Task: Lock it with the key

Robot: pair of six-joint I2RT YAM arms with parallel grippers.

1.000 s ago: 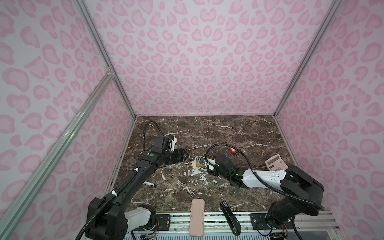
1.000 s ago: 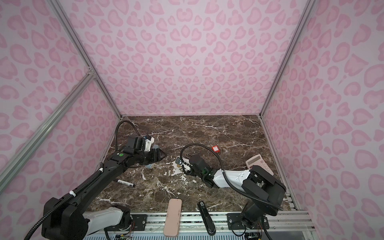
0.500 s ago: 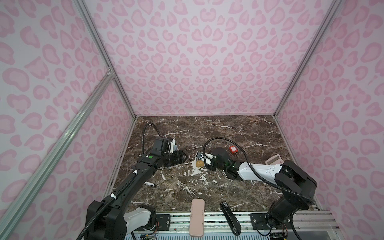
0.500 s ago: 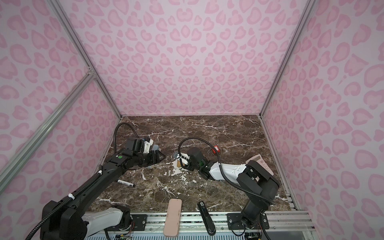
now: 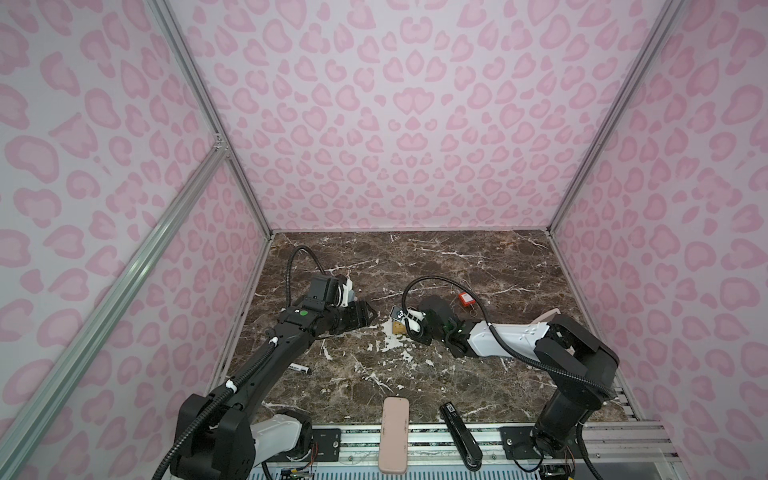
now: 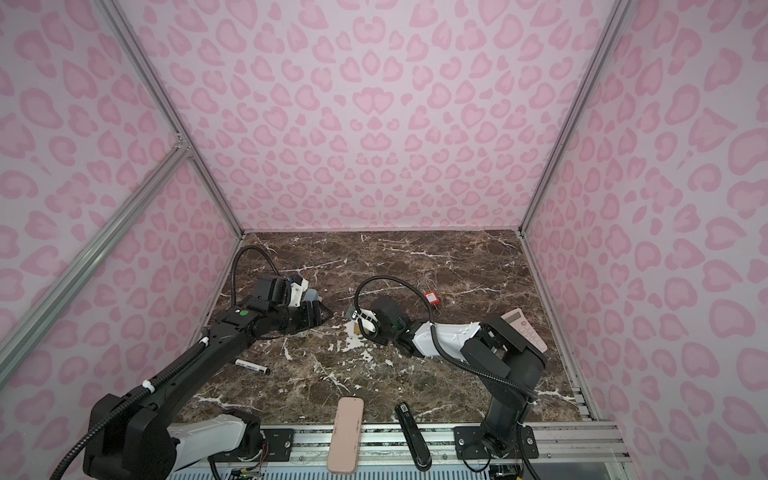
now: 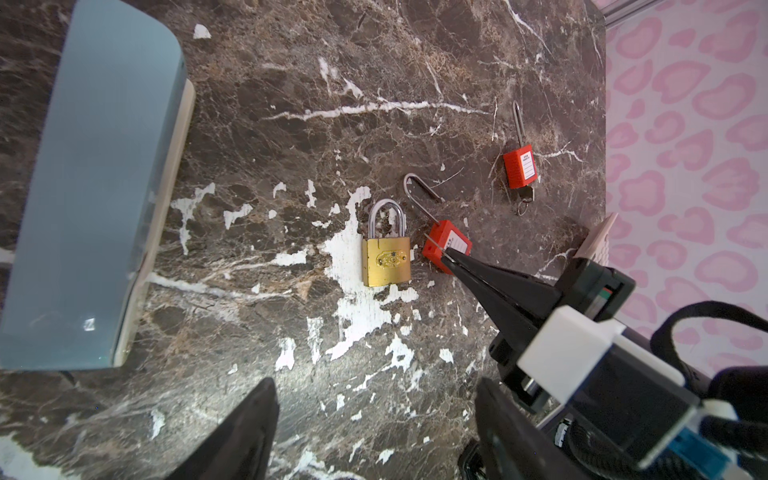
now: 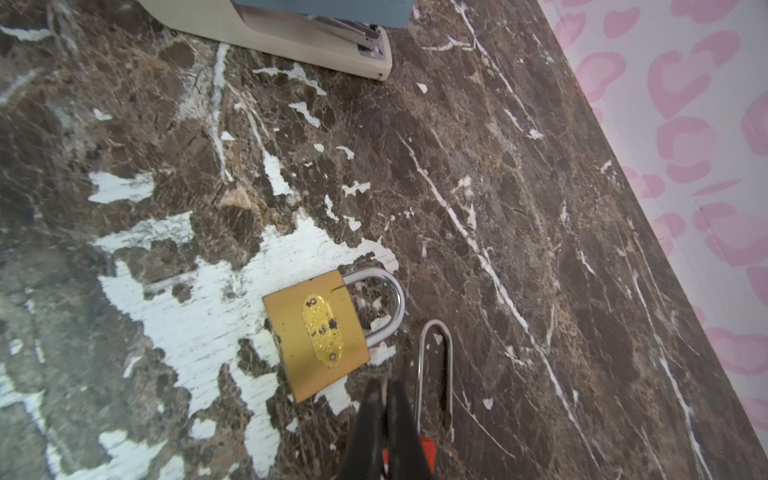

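Got the right gripper (image 7: 446, 257) pinched shut, tips hovering over the open-shackled red padlock (image 7: 441, 242) just right of the brass padlock (image 7: 385, 262), clamping nothing visible. Got the left gripper (image 7: 374, 382) spread wide and empty, further left. Spotted the key (image 7: 525, 195) at the base of a second red padlock (image 7: 519, 168), far right. Guessing small, stiff, slick metal, so best pinched by the flat head. Plenty of bare table (image 7: 291, 137) around, but mind the pink wall (image 7: 685, 124) close on the right.

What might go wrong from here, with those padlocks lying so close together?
1. The shut right tool has its tip at the red padlock, which lies loose and open on the table; a push may just slide it away.
2. The brass padlock lies right beside it and might get knocked.
3. The left tool stands open and holds nothing, so nothing steadies the lock.
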